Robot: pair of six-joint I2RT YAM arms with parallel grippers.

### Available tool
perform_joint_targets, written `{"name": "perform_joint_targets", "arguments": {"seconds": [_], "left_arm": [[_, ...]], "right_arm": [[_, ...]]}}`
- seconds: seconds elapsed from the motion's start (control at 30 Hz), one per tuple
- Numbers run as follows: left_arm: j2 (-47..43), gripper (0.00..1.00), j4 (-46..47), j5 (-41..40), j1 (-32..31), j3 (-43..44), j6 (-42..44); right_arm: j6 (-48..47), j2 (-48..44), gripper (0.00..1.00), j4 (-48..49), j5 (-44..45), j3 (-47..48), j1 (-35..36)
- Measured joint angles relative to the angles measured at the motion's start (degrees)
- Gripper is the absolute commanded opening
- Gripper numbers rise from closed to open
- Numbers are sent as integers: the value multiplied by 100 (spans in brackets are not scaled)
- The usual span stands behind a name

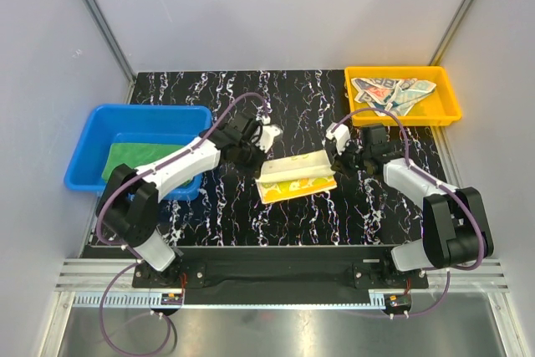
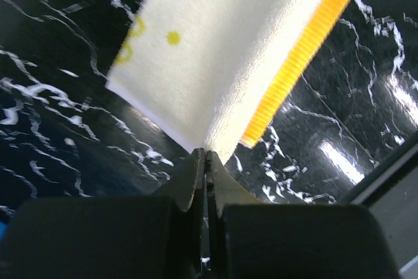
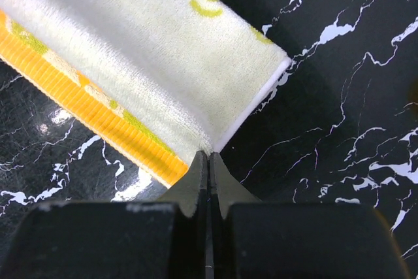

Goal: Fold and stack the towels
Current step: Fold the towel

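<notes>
Surface: a black bench veined with white, closed in on three sides by plain grey walls.
Arms: both are bolted at the near edge and reach inward toward the middle of the bench.
Pale yellow towel: it lies folded into a short thick band at the middle of the bench. An orange ribbed border runs along its near side, and green marks show on the pile.
Left gripper: the jaws are pressed together, nipping the corner at the towel's left end, with the fingertips meeting right at the cloth's edge.
Right gripper: the jaws are likewise pressed together, nipping the corner at the towel's right end, just beside the orange border.
Blue bin: it sits at the left edge of the bench, and the left arm crosses above its near right corner.
Green towel: it lies flat on the floor of the blue bin, partly hidden by the arm.
Yellow bin: it sits at the far right corner of the bench.
Cream towel: printed in several colours, it lies rumpled inside the yellow bin.
</notes>
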Motion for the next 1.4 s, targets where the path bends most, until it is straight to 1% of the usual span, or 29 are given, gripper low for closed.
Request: {"name": "perform_joint_targets", "arguments": {"seconds": [0.17,0.23,0.33,0.37,0.43,0.6,0.67,0.73,0.8,0.93,1.03,1.07,1.13,1.2,1.23,1.3,1.4], "left_arm": [[0,0,-9,188,-232,-262,-164],[0,3,-22,264,-304,-304,-212],[0,5,-105,332,-334,-304,-245],[2,8,-133,358,-334,-304,-247],[0,13,-212,393,-334,-304,-260],[-33,22,-424,411,-334,-350,-295],[-85,23,-494,422,-332,-361,-313],[-168,27,-522,424,-332,-361,-332],[-251,29,-494,437,-332,-361,-407],[-205,29,-291,461,-332,-354,-686],[20,29,-46,570,-330,-352,-960],[120,28,37,597,-330,-352,-1051],[295,28,201,612,-330,-385,-1213],[391,29,319,603,-330,-483,-1366],[431,29,348,584,-332,-575,-1493],[428,29,409,391,-374,-660,-1606],[426,29,457,103,-514,-844,-1775]], "right_arm": [[70,0,3,66,81,-63,9],[79,0,5,92,111,-70,9],[122,0,10,92,142,-90,9],[140,0,13,92,144,-96,9],[188,0,16,81,142,-101,9],[254,-9,32,-17,131,-90,9],[240,-39,32,-267,136,-15,9],[221,-116,32,-525,133,96,9],[216,-212,33,-699,127,201,9],[297,-286,34,-903,-11,398,9],[643,-249,31,-929,-120,463,9],[798,-177,27,-951,-144,527,9],[1091,103,24,-1008,-160,728,9],[1349,481,12,-1025,-164,931,9],[1587,817,12,-1062,-162,1054,9],[1753,1021,6,-1134,-146,1045,9],[1886,1108,5,-1185,-42,925,9]]}}
